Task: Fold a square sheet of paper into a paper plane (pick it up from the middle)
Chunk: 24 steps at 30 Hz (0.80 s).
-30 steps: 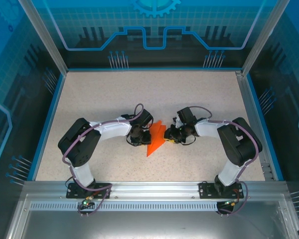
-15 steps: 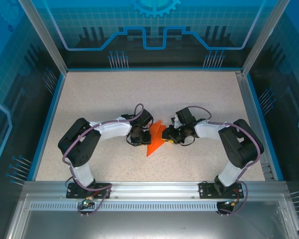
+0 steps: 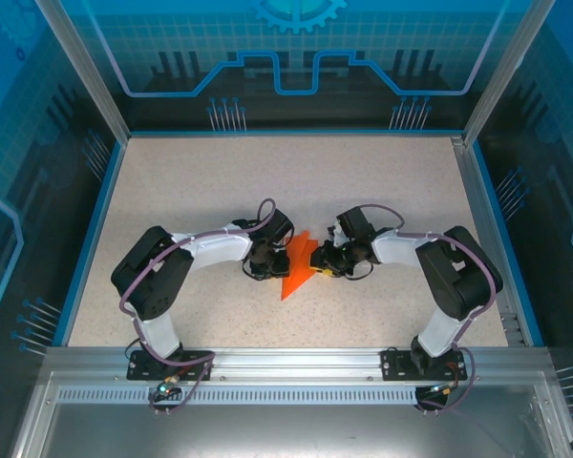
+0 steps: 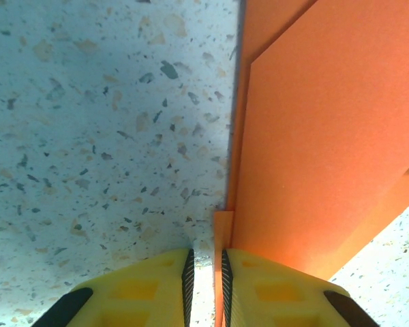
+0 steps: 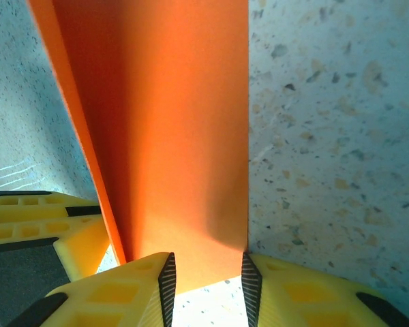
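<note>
At mid table (image 3: 220, 181), the plane (image 3: 296, 267) is lying between my two claws, tip pointing near-left. My left claw (image 4: 204, 262) is pinching narrow on a thin flap at the plane's left edge. My right claw (image 5: 206, 272) is standing partly apart, straddling the right side, gripping nothing.

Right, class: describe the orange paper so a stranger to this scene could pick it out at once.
Look at the speckled beige table inside the blue-walled enclosure, then at its middle, where the left gripper and right gripper face each other. Between them lies the folded paper, a pointed shape with its tip toward the table's near edge; it is the sole bright orange thing.
</note>
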Motion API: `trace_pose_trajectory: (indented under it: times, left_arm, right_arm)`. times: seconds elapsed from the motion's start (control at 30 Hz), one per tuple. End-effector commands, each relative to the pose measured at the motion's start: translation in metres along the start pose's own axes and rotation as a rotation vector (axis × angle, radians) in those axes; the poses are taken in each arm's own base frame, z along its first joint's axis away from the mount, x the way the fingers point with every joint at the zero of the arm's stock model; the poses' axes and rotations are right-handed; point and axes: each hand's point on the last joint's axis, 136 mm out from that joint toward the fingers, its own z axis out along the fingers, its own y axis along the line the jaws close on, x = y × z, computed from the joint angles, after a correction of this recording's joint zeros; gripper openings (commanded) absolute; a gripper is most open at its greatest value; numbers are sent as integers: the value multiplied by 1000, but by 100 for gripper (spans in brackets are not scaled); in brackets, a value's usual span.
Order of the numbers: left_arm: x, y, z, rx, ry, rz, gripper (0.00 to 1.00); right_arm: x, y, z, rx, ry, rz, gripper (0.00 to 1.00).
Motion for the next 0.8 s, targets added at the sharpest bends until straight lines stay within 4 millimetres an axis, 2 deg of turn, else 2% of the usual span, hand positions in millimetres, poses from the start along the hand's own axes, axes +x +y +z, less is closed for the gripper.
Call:
trace_pose_trajectory:
  times: [0.0,0.33,0.53,0.77]
  left_arm:
    - [6,-3,7,-6,24,30,21]
    - [6,-3,7,-8,25,31,21]
    - [6,-3,7,-7,26,32,21]
    - [6,-3,7,-7,25,30,21]
  right_arm:
    - [-2,14,7,-71,17,-15,34]
    - [-6,21,3,-78,0,-25,35]
    - [-12,3,-9,61,-53,-42,37]
    - [-12,-5,-2,73,-34,-30,38]
